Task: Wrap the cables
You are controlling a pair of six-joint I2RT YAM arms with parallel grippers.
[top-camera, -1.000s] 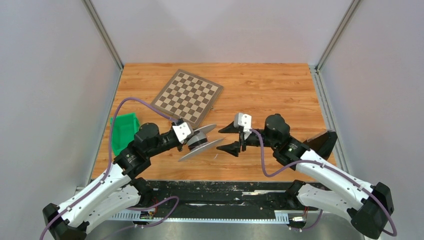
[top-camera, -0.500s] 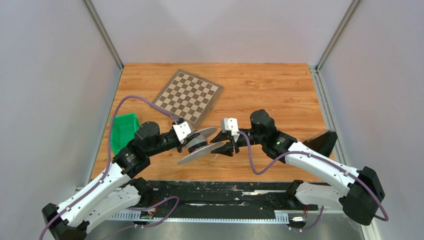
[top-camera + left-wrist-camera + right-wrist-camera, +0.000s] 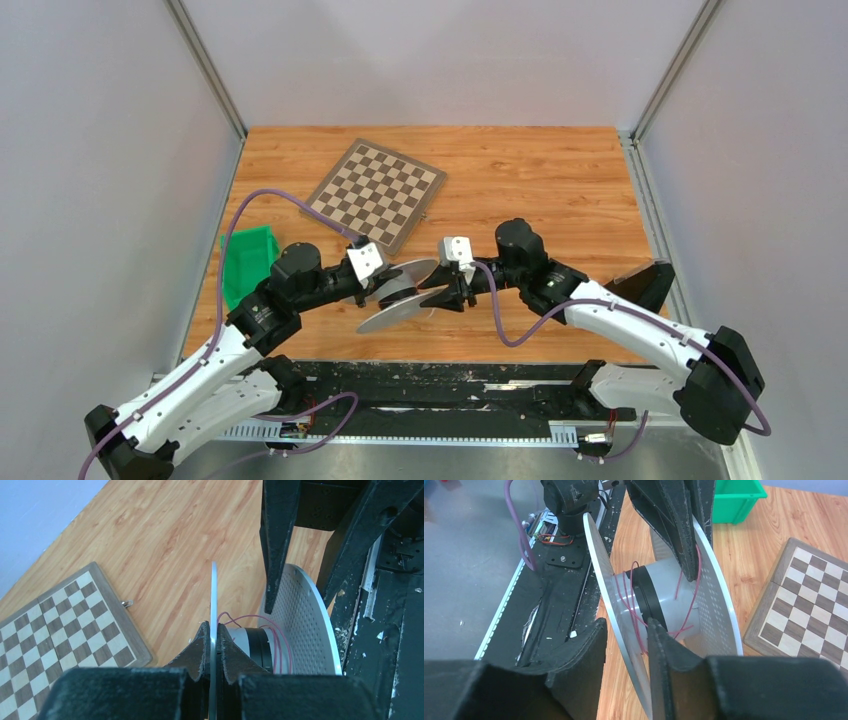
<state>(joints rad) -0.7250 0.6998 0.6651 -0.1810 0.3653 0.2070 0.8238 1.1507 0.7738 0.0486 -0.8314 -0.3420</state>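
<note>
A spool point(image 3: 400, 295) with two silver discs and a grey hub point(image 3: 674, 587) hangs above the table's near middle. A thin red cable point(image 3: 684, 628) lies in loose loops round the hub. My left gripper point(image 3: 213, 627) is shut on the edge of one perforated disc point(image 3: 213, 595); the other stands to its right. My right gripper point(image 3: 626, 625) straddles the rim of the near disc point(image 3: 614, 605). One finger sits between the discs against the hub, the other outside with a gap. In the top view the left gripper point(image 3: 385, 283) and right gripper point(image 3: 437, 293) meet at the spool.
An open chessboard point(image 3: 375, 192) lies behind the spool. A green bin point(image 3: 247, 262) sits at the left edge of the table. The black mounting rail point(image 3: 420, 385) runs along the near edge. Grey walls close in both sides.
My right gripper has moved left up to the spool and its jaws have narrowed around the disc's rim. The left gripper has kept its hold, nearly still.
</note>
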